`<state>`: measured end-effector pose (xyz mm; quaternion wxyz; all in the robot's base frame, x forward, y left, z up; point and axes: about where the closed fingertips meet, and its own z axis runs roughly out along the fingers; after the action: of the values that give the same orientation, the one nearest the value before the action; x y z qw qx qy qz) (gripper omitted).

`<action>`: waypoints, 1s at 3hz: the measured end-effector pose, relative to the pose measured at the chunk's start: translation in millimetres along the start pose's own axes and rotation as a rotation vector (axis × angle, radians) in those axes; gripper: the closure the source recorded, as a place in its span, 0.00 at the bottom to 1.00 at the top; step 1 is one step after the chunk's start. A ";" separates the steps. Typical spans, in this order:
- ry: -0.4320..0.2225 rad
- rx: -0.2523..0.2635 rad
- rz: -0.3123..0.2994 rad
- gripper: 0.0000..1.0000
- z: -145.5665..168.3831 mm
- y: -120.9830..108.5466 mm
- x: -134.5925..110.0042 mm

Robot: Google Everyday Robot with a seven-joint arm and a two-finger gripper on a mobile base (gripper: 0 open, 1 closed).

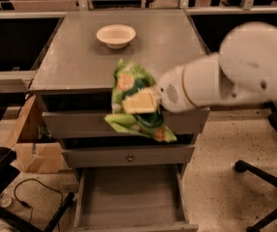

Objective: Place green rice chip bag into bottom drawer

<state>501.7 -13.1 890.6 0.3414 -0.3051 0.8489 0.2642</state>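
Your gripper [139, 103] clenches the crinkly light-green chip bag [131, 80], lettering unreadable, above the open grey metal bottom drawer [128, 202].

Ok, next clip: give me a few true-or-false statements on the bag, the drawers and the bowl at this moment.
1. The gripper holds the green rice chip bag in front of the upper drawers. True.
2. The bottom drawer is shut. False: it is pulled open.
3. The bag lies inside the bottom drawer. False: it hangs in the gripper, above the drawer.
4. A white bowl stands on the cabinet top. True.
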 end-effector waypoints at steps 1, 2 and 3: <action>0.069 -0.005 0.172 1.00 31.2 -35.8 110.3; 0.144 -0.011 0.267 1.00 51.8 -56.2 190.3; 0.144 -0.011 0.267 1.00 52.0 -56.2 190.4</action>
<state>452.1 -81.2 703.4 0.2400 -0.2095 0.9027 0.2892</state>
